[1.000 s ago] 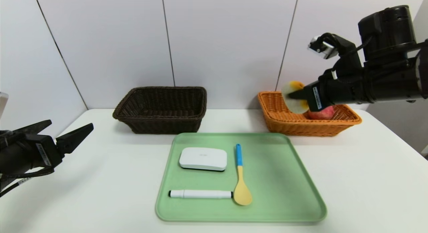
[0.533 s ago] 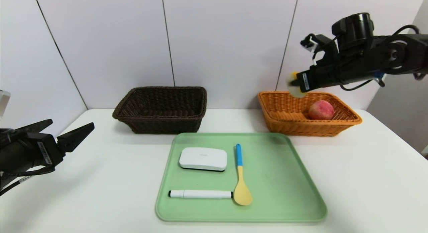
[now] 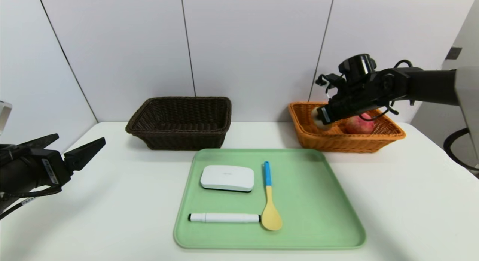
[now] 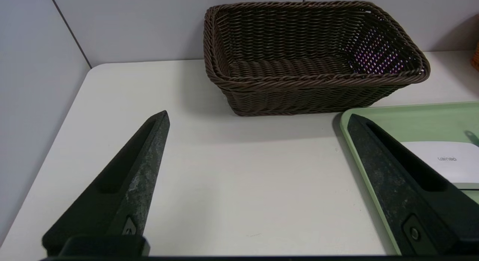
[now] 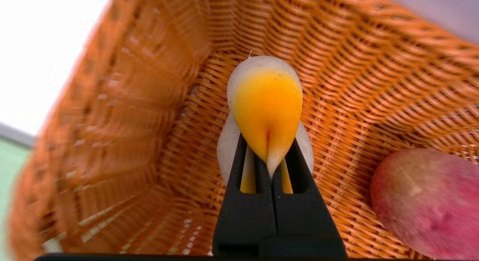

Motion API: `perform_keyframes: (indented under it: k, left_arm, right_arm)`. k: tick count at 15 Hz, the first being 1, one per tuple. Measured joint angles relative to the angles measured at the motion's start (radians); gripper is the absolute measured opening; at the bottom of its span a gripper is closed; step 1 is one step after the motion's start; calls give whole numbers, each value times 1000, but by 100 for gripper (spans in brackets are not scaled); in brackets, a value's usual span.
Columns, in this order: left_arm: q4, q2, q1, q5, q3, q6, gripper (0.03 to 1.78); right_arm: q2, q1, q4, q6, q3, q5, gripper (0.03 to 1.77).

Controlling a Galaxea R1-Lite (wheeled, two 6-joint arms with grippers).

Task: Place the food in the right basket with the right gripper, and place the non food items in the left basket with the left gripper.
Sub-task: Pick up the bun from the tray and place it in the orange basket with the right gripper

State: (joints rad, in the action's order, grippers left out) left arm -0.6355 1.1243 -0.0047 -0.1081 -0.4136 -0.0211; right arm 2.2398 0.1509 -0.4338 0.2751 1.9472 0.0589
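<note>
Lowered since a moment ago, the right gripper [image 3: 321, 118] now reaches into the right basket [image 3: 307, 135], clamped tight on the bun [image 5: 265, 111]. Nearest, the marker [image 3: 223, 217], spoon [image 3: 270, 205] and white box [image 3: 227, 178] lie on the green tray [image 3: 318, 208]. At the table's [image 3: 411, 201] left edge, the left gripper [image 3: 78, 148] hovers, fingers spread wide. Farther back stand the left basket [image 3: 179, 122] and the peach [image 3: 358, 125], inside the right basket.
</note>
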Motion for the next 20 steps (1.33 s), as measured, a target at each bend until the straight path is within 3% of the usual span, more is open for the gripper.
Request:
perform_keyframes:
  k: [4,8,11,15,20]
  left_arm:
    - [0,1,0,-1,6,0,169]
    - [0,0,0,0,9,-1,169]
    - [0,-4,0,1,11,-1,169]
    - [0,-15,0,4,14,-1,169]
    - [0,-29,0,2,26,-1,169]
  right_arm:
    - [39,-2,2,0,4,-11,8]
    - [47,-2,17,-4,4,-21,73]
    - [42,-3,16,-4,4,-21,104]
    - [2,-2,7,-14,1,-20,131]
    - [-196,10,2,-41,-43,-12,150]
